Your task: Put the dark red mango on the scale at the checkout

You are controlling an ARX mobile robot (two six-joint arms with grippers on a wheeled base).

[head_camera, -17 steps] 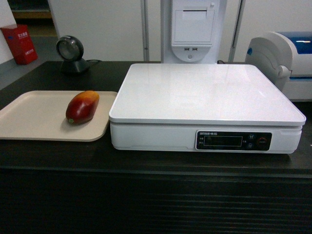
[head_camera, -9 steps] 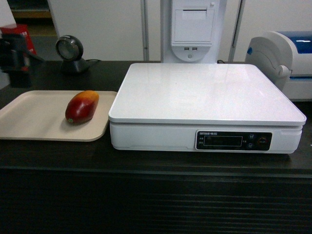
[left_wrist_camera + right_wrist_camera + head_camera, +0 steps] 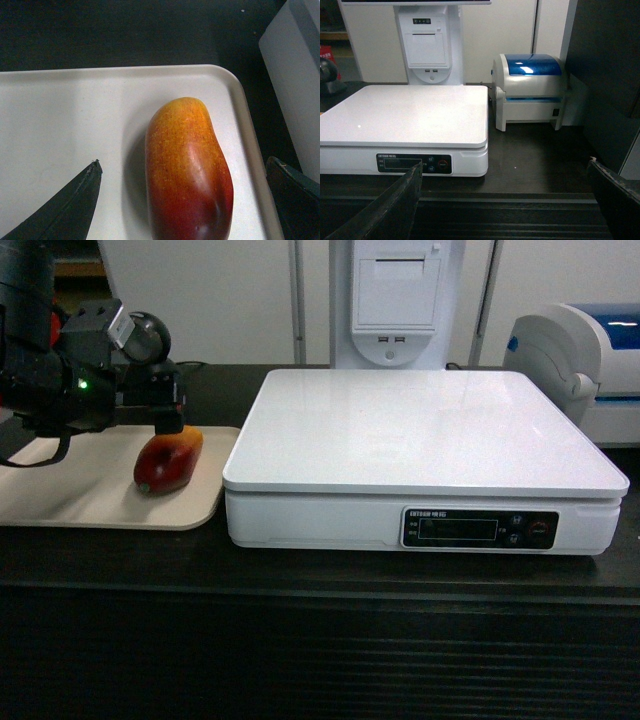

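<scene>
Our left gripper spread wide above dark red mango, not yet gripping. Mango lies on beige tray, just left of scale. Scale top bare; grasp, lift, transfer remain. Our right gripper open, idle before scale.

Dim, soft-focus frames; faint glare on the scale.

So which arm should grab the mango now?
Left. Its gripper is right over the mango on the tray, open, with a finger on each side in the wrist view. The right gripper is by the scale, far from the fruit.
</scene>
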